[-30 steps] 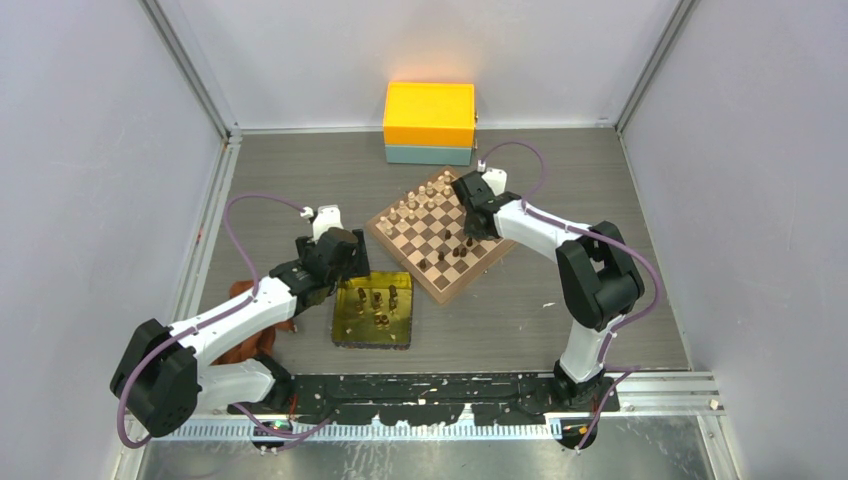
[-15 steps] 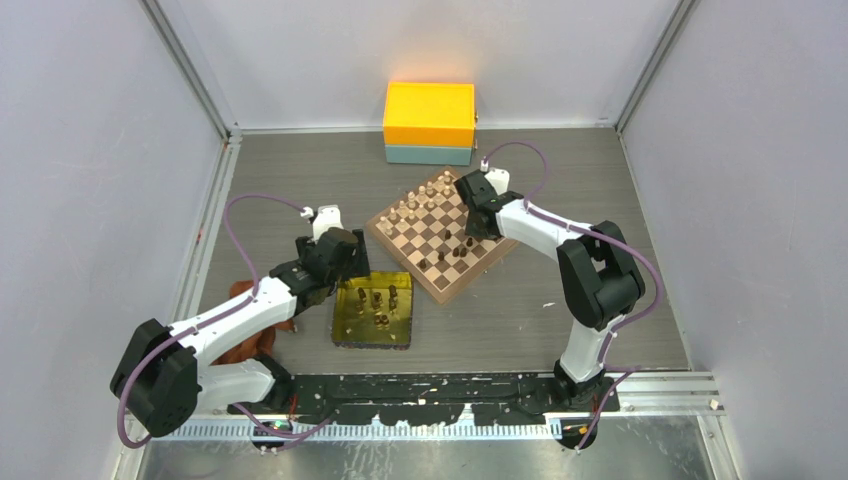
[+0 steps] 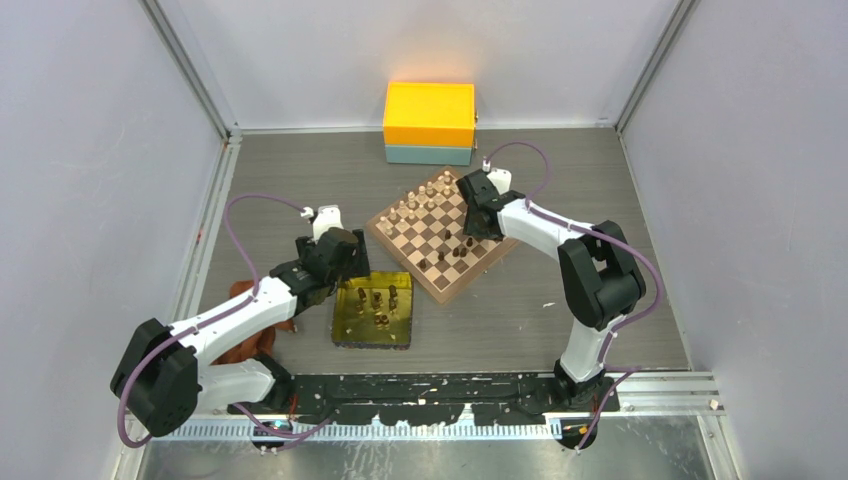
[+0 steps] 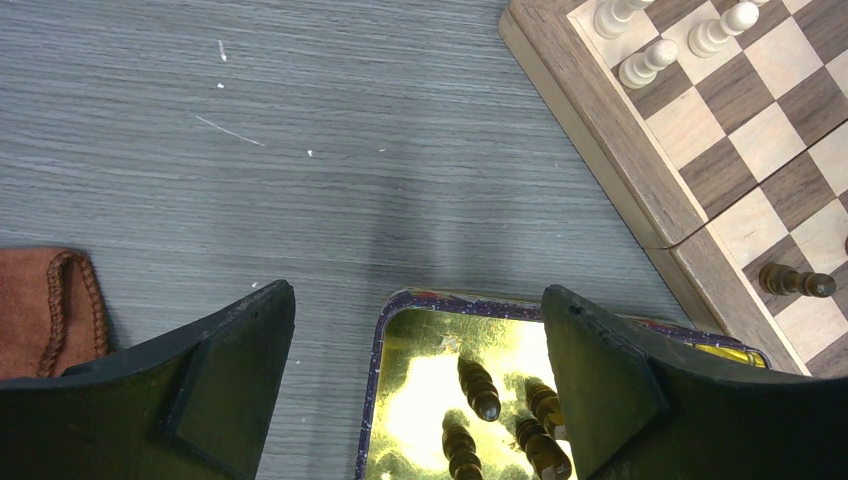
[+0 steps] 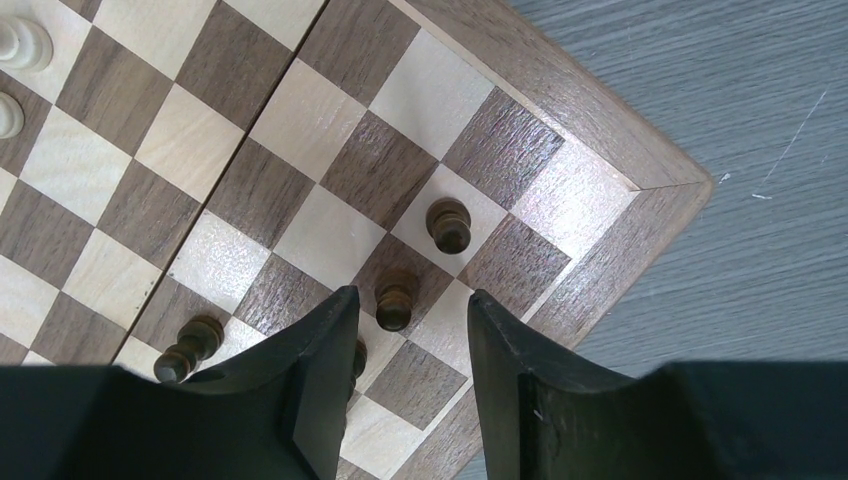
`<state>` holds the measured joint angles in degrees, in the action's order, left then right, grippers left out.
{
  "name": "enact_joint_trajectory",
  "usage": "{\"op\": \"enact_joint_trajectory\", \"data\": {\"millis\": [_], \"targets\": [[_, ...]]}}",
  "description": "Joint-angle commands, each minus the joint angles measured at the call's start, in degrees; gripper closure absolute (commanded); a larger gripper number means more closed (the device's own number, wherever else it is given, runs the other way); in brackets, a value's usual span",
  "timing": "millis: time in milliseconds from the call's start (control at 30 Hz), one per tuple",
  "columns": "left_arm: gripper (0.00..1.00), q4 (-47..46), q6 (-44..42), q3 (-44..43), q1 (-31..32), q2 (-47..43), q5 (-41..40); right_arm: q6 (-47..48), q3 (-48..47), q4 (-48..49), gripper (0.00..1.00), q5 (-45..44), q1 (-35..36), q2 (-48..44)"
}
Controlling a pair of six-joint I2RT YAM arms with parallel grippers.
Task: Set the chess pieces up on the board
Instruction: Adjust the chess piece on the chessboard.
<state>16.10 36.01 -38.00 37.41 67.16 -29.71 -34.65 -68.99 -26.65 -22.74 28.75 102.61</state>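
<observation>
The board (image 3: 447,291) lies at mid table with several dark chess pieces (image 3: 461,248) near its right corner. My right gripper (image 3: 473,228) hovers there, open. In the right wrist view a dark pawn (image 5: 396,303) stands free on a dark square just ahead of the right gripper (image 5: 410,300), touching neither finger. Another pawn (image 5: 449,225) stands one square further, and another dark piece (image 5: 188,348) to the left. My left gripper (image 4: 417,295) is open over the far corner of the gold tray (image 4: 379,352), which holds more dark pieces (image 4: 478,386).
Pale chessmen (image 4: 650,62) line the board's far side. An orange box on a teal base (image 3: 429,124) stands at the back. A brown pouch (image 3: 243,343) lies under the left arm. Grey walls close in left, right and behind.
The right gripper's jaws have spread apart, letting go of the dark pawn, which now stands alone on its square. The left arm has not moved.
</observation>
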Motion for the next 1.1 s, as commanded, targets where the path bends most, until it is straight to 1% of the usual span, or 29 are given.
{"op": "enact_joint_trajectory", "data": {"millis": [0, 400, 500, 667, 1067], "targets": [[0.06, -2.21, 0.71, -0.5, 0.14, -0.43, -0.7, -0.05, -0.68, 0.07, 0.5, -0.23, -0.06, -4.51], [0.06, -2.24, 0.99, 0.07, 0.14, -0.78, -0.61, 1.33, -2.68, -1.8, 0.53, -0.8, 0.46, -8.19], [0.06, -2.38, 1.08, 0.27, 0.12, -0.97, -0.52, 1.47, -2.19, -1.98, 0.56, -0.32, 1.24, -8.96], [0.06, -2.38, 1.27, 0.38, 0.14, -0.97, -0.26, 1.67, -1.47, -2.3, 0.6, -0.29, 3.79, -9.86], [0.07, -2.41, 1.39, 0.47, 0.17, -1.41, 0.1, 1.26, -1.25, -2.96, 0.65, -0.66, 8.94, -8.85]]}}
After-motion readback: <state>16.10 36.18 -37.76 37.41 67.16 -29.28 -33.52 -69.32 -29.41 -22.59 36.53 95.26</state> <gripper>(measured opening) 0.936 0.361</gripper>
